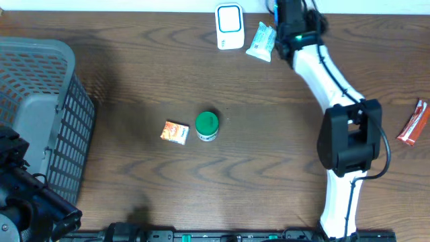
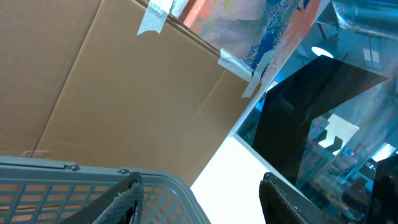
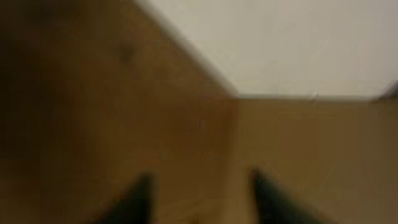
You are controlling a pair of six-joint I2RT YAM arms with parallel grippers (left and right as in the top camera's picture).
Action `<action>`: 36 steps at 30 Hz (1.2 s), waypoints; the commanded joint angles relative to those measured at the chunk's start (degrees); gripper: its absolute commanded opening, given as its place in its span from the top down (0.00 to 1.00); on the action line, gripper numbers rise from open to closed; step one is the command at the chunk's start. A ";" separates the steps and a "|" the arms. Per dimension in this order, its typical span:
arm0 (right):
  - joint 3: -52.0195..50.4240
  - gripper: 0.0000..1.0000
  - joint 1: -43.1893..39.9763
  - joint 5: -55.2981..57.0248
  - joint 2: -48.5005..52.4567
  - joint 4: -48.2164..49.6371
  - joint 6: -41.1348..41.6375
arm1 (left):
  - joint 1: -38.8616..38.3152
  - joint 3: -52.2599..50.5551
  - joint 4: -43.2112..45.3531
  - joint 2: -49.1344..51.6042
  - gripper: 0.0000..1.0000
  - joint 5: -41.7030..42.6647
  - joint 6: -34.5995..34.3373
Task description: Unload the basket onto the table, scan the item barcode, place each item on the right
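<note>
A white barcode scanner [image 1: 230, 25] stands at the table's far edge. Just to its right a pale blue and white packet [image 1: 261, 42] lies on the wood. My right gripper [image 1: 281, 39] is stretched out to the far edge, right beside that packet. In the blurred right wrist view its fingers [image 3: 142, 193] stand apart in front of brown cardboard walls, so the right gripper [image 3: 199, 183] is open and holds nothing. My left gripper [image 2: 199, 183] is open and empty too, pointing up past the basket rim [image 2: 74, 169] at a cardboard wall.
A small orange box [image 1: 175, 132] and a green-lidded jar [image 1: 207, 126] sit together mid-table. A red packet [image 1: 413, 122] lies at the right edge. A grey mesh basket [image 1: 40, 114] fills the left side, with my left arm [image 1: 20, 195] below it.
</note>
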 commanded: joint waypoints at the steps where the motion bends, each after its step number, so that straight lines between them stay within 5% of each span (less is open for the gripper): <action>1: -0.13 0.03 1.33 -15.91 0.17 -6.16 24.22 | -0.13 -0.09 0.20 -0.13 0.39 -0.17 -0.24; 6: -0.13 0.01 0.90 -35.12 0.28 -7.48 48.74 | -0.13 -0.09 0.20 -0.13 0.39 -0.20 -0.24; 12: -0.13 0.01 0.72 -35.58 3.34 -1.84 64.63 | -0.13 -0.09 0.20 -0.13 0.39 -0.17 -0.24; 23: -0.11 0.01 1.25 -35.41 12.81 13.88 77.44 | -0.13 -0.09 0.20 -0.13 0.39 -0.17 -0.24; 36: -0.11 0.01 1.33 -35.19 16.41 24.24 78.68 | -0.13 -0.09 0.20 -0.13 0.39 -0.20 -0.24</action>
